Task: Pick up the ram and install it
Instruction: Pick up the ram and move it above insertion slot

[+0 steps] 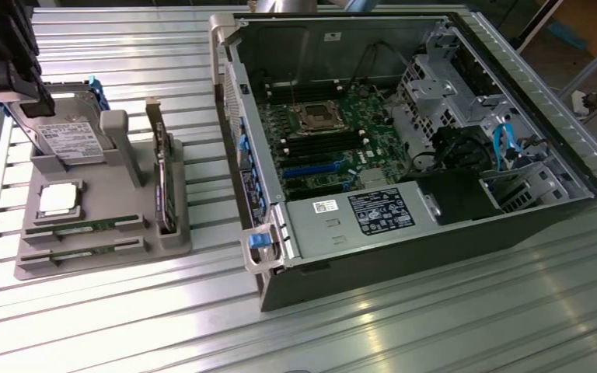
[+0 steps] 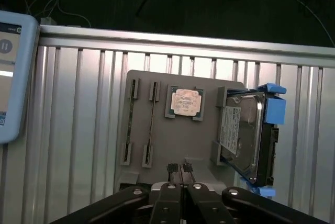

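Gripper (image 2: 180, 169) pinched shut on nothing, hovering over the grey tray (image 2: 175, 140); the ram (image 1: 81, 226) sits edge-up in a slot at the tray's end opposite the hard drive (image 2: 242, 130); the white labels on the drive and inside the open computer case (image 1: 403, 260) carry print too small to read.

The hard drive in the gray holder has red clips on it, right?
Not red. The clips on the hard drive are blue, as the wrist view shows. The drive does sit in the gray holder.
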You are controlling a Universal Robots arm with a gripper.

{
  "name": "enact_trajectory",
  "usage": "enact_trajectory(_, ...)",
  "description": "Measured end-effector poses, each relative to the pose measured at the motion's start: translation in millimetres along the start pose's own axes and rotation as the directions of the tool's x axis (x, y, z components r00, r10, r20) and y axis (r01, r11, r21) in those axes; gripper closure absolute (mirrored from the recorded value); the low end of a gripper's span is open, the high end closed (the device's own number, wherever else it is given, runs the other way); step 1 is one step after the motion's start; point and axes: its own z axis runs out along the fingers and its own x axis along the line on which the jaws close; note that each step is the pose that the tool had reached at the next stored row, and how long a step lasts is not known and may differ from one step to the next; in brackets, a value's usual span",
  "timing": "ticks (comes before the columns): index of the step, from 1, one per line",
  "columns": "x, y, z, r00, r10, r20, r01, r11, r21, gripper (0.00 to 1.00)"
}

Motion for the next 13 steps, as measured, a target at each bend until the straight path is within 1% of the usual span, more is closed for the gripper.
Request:
enact_trajectory(8,0.8,-0.2,5.5,1.0000,0.000,0.0000,0.000,1.0000,0.0000,0.89)
enact_trajectory(13,0.9,-0.3,6.1,1.0000,0.000,0.0000,0.000,1.0000,0.0000,0.89)
